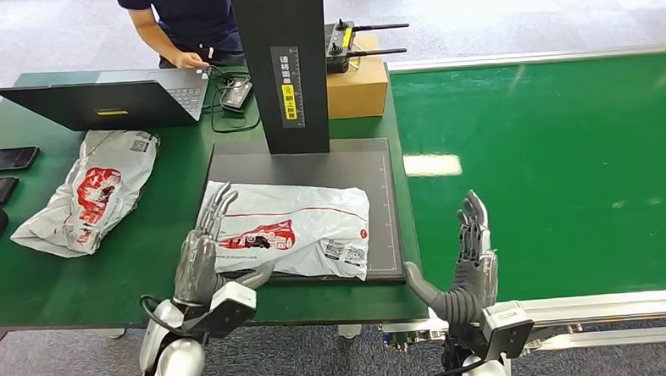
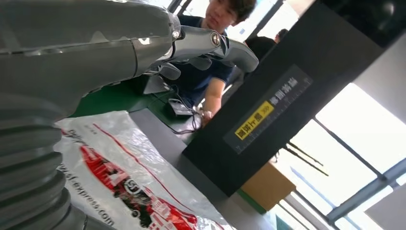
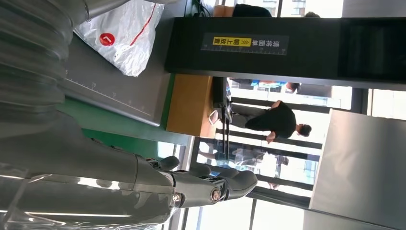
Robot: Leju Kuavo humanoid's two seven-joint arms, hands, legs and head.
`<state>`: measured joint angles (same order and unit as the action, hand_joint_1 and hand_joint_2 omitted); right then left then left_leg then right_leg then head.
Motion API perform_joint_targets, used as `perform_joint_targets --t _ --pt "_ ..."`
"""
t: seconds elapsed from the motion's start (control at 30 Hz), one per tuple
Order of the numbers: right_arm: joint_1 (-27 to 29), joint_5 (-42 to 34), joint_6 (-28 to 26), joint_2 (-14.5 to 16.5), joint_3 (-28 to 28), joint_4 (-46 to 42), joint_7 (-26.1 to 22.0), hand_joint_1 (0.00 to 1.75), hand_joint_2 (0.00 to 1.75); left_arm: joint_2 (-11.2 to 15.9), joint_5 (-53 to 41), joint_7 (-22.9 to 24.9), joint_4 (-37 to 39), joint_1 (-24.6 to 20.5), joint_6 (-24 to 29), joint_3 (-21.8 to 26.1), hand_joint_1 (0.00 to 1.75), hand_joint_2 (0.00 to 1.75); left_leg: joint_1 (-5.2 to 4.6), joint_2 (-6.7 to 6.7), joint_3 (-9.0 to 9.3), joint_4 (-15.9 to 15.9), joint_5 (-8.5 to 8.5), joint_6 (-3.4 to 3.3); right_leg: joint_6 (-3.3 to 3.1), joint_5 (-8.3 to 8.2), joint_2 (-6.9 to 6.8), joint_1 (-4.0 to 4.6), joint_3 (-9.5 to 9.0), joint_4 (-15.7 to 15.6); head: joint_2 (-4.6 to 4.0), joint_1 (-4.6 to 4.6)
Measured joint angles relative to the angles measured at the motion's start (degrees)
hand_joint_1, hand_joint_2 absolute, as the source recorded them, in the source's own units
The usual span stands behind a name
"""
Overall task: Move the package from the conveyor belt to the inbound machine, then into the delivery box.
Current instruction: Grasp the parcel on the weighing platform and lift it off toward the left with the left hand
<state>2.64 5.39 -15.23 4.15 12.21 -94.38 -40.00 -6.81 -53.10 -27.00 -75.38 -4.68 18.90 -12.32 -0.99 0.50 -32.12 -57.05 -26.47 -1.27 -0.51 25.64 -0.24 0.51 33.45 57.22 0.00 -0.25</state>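
Head view shows both hands raised with fingers spread and nothing in them: the left hand (image 1: 204, 255) hovers over the near left corner of the package (image 1: 293, 225), the right hand (image 1: 472, 254) stands well apart to the right, over the near edge of the conveyor belt (image 1: 549, 170). The package, a white plastic mailer with red print, lies flat on the dark platform of the inbound machine (image 1: 379, 165), in front of its black column (image 1: 286, 67). It looks light, limp and slick, with crinkled film likely to slide and sag, so a pinch at an edge or a two-sided scoop seems best. Beyond, a second mailer (image 1: 88, 199) lies by a laptop (image 1: 105, 100).
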Motion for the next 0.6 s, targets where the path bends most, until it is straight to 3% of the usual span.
perform_joint_targets --t 0.23,0.6 --pt "0.15 -0.37 2.00 1.08 -0.58 0.98 0.00 0.00 1.75 2.66 -2.44 2.26 8.51 -7.86 -2.28 -3.50 0.00 1.75 0.00 0.00 -0.01 0.00 0.01 0.00 -0.02 -0.01 -0.02 0.01 0.02 0.01 0.00 0.00" --pt "-1.10 -1.30 2.77 1.39 -0.99 2.96 0.00 0.00 1.75 4.60 -9.01 8.22 31.01 -24.41 -9.03 -10.37 0.00 1.75 0.00 0.00 -0.01 0.00 0.04 0.03 -0.05 -0.04 -0.02 0.00 0.00 0.03 0.00 0.00"
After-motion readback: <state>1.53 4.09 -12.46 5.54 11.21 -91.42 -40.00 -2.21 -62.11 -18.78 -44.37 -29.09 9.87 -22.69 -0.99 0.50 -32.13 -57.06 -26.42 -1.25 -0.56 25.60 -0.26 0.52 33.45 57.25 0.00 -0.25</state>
